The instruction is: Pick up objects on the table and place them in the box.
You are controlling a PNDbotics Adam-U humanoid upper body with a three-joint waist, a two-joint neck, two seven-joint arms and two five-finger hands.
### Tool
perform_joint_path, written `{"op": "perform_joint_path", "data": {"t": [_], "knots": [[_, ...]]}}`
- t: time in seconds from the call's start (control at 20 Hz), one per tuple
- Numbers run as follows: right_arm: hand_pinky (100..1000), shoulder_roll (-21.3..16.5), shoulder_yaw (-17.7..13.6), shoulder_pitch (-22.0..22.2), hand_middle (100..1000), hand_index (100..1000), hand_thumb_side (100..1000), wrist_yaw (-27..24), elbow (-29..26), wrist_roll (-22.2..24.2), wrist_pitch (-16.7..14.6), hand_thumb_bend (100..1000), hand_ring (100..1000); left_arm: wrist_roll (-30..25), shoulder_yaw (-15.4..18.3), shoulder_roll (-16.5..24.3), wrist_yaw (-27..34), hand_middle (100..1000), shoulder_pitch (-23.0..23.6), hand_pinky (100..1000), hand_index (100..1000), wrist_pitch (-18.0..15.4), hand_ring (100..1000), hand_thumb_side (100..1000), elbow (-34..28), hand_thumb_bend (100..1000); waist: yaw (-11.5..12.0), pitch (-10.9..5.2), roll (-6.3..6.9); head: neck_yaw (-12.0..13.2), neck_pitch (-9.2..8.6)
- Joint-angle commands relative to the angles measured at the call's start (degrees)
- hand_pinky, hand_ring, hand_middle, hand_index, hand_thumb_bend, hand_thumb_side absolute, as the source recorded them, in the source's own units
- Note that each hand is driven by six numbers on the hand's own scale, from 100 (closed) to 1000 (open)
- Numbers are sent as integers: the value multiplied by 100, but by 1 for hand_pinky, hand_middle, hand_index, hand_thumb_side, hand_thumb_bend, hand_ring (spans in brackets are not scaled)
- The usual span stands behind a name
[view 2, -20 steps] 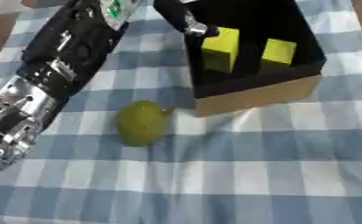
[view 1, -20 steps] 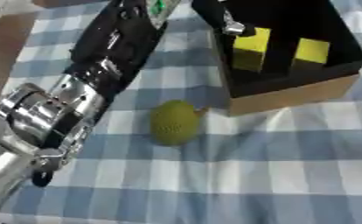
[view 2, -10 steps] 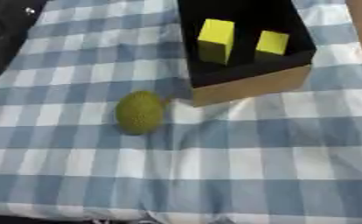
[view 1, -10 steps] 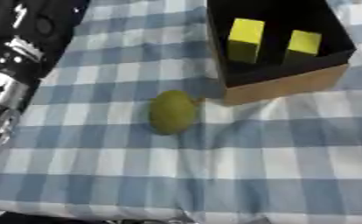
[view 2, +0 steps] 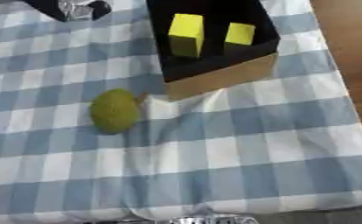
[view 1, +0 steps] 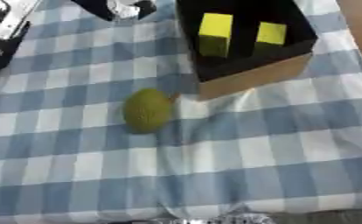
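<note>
Two blocks boxed, one green fruit left on the cloth

We see two yellow blocks (view 1: 215,33) upright side by side inside the black-lined box (view 1: 251,79); that part looks done; the round green fruit (view 1: 147,110) lies on the checked cloth (view 1: 260,148) just beside the box's near-left corner, apart from it, so we judge it is what remains. A dark shape beyond the box's left wall may be part of a hand; we cannot tell its fingers; no hand is near the fruit.
</note>
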Motion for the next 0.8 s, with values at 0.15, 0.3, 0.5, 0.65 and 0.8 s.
{"op": "perform_joint_path", "data": {"t": [0.15, 0.3, 0.5, 0.65, 0.8], "knots": [[920, -70, -66, -1, 410, 877, 470, 97, -57, -42, -5, 100, 1000, -496, -228, 635, -185, 767, 244, 868, 889, 132, 831, 524, -854, 436, 38, -85, -137, -71, -23], [920, -59, -68, -3, 409, 877, 470, 115, -57, -56, -2, 100, 1000, -693, -328, 766, -295, 769, 413, 868, 890, 180, 832, 536, -1035, 444, 62, -66, -147, -59, -39], [921, -41, -66, -4, 408, 877, 470, 132, -57, -70, -5, 100, 1000, -765, -317, 858, -421, 769, 614, 873, 889, 241, 834, 542, -1239, 467, 64, -46, -166, -17, -64], [921, -26, -69, 1, 407, 877, 470, 144, -57, -78, -6, 100, 1000, -858, -324, 935, -485, 767, 736, 874, 888, 244, 834, 552, -1370, 483, 72, -29, -182, -21, -78], [921, -16, -66, 0, 407, 877, 470, 152, -57, -79, -10, 100, 1000, -989, -337, 995, -589, 763, 821, 875, 886, 223, 834, 558, -1452, 506, 70, -19, -190, -24, -83]]}}
